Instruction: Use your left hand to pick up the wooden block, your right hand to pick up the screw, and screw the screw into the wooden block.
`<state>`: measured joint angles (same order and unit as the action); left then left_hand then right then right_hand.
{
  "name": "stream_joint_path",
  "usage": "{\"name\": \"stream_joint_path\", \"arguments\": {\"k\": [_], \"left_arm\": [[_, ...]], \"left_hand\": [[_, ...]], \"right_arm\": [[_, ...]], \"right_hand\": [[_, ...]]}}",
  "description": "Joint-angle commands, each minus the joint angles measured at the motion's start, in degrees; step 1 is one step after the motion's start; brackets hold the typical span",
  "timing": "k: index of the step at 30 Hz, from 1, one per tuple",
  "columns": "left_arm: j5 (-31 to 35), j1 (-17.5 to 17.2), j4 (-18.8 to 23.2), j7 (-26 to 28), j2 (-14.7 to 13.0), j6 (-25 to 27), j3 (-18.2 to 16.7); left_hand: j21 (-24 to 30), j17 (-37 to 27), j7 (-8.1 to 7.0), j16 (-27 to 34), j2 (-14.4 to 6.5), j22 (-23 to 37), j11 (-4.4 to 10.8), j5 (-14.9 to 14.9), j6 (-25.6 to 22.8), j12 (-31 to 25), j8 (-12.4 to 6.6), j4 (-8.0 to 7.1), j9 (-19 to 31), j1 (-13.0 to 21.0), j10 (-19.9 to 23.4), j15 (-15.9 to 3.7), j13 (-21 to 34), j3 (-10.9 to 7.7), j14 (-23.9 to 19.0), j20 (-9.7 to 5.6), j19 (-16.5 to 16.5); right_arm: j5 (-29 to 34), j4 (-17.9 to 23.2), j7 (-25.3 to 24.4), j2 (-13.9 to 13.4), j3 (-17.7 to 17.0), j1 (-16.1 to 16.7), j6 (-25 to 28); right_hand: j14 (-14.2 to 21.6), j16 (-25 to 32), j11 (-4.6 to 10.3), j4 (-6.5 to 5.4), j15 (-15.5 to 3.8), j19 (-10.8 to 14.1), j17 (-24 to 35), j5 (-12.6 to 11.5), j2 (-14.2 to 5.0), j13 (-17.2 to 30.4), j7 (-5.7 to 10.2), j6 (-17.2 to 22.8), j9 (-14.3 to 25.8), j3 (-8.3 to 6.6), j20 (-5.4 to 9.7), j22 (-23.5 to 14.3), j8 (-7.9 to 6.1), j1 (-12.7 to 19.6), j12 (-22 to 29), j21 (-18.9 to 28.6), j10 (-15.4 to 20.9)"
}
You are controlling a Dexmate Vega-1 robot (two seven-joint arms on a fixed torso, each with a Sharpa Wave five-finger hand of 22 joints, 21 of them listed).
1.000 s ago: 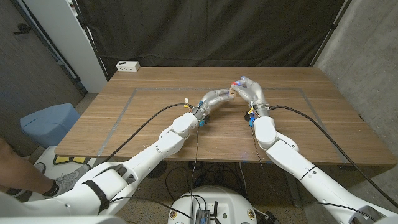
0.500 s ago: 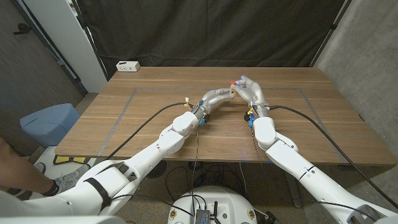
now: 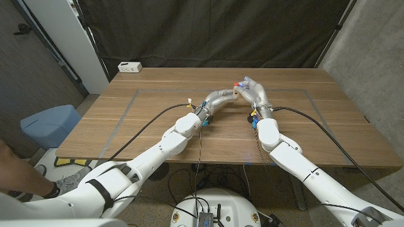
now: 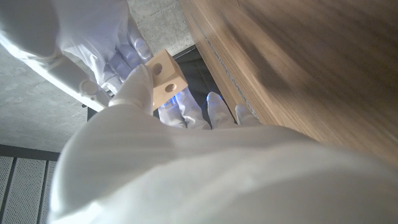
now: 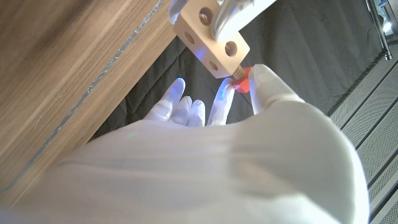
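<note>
A wooden surface fills the middle of the head view, with a black curtain hanging behind it and a blue bin on the floor at the left edge. Both arms rise from the bottom corners and meet just above the frame's centre. There the left hand grasps the wooden block, a pale piece with round holes, lifted off the surface. The right hand pinches the red-headed screw, whose shaft is partly in the block's end. Farther back, in the upper left, a white power strip lies near the surface's far corner.
</note>
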<state>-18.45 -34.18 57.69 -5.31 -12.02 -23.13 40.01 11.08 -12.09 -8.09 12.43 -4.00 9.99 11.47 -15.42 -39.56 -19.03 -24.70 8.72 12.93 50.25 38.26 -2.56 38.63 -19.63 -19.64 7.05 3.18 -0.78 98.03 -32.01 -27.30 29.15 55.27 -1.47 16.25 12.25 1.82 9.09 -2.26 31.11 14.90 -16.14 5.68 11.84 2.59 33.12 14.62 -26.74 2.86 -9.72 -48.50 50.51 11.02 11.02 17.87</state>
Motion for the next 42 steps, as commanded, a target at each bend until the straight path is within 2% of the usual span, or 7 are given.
{"name": "stream_joint_path", "arguments": {"k": [1,23,34,42], "left_arm": [[0.06,-0.63,1.31,0.43,-0.40,0.52,-0.01],[0.22,-2.02,4.02,1.32,-1.20,1.39,0.00],[1.02,-2.27,5.29,1.86,-1.85,1.67,0.18],[1.30,-1.53,4.29,1.39,-1.68,1.31,0.36]], "left_hand": [[0.20,-0.31,0.39,0.02,-0.40,0.19,0.08,-0.28,-2.94,0.10,-0.32,-0.09,0.30,0.07,0.43,-3.28,0.04,-0.32,-0.65,0.19,0.04],[0.20,-0.31,0.42,-0.01,-0.44,0.19,0.18,-0.28,-2.81,0.09,-0.22,-0.05,0.33,0.08,0.44,-3.47,0.09,-0.41,-0.75,0.19,0.04],[0.19,-0.33,0.37,-0.01,-0.51,0.19,0.07,-0.29,-2.76,0.15,-0.15,-0.08,0.32,0.05,0.29,-3.32,0.12,-0.45,-0.77,0.27,0.02],[0.19,-0.32,0.33,-0.03,-0.47,0.19,0.05,-0.28,-2.73,0.10,-0.12,-0.07,0.31,0.01,0.40,-3.35,0.14,-0.46,-0.77,0.25,0.02]], "right_arm": [[-0.42,0.48,0.55,-0.46,-0.22,0.41,0.08],[-0.91,2.07,0.77,-1.19,-0.85,1.83,0.14],[-1.06,3.16,1.88,-2.36,-1.25,2.40,-0.25],[-1.34,4.59,2.78,-3.11,-1.60,2.57,1.12]], "right_hand": [[-0.54,-0.15,-0.11,-0.14,-3.16,-0.50,0.10,-0.54,0.28,0.33,-0.09,-0.76,-0.08,-0.20,2.43,-0.19,0.30,-0.60,-0.12,0.00,-0.41],[-1.56,-0.35,-0.40,-0.20,-2.51,-1.40,0.00,-0.44,0.76,0.36,0.05,-3.58,-1.03,-0.14,1.96,-0.22,1.76,-1.39,-0.31,-0.11,-2.16],[-3.19,-0.57,-0.72,-0.80,-2.03,-2.91,-0.03,-0.01,1.47,0.40,-0.68,-6.89,-2.02,0.67,1.47,-0.25,3.71,-3.69,-0.41,-0.27,-4.19],[-4.04,-0.63,-0.68,-1.19,-1.66,-3.85,-0.10,0.62,2.03,0.40,-0.76,-8.12,-2.49,1.42,1.24,-0.27,4.70,-5.43,-0.47,-0.35,-5.39]]}}
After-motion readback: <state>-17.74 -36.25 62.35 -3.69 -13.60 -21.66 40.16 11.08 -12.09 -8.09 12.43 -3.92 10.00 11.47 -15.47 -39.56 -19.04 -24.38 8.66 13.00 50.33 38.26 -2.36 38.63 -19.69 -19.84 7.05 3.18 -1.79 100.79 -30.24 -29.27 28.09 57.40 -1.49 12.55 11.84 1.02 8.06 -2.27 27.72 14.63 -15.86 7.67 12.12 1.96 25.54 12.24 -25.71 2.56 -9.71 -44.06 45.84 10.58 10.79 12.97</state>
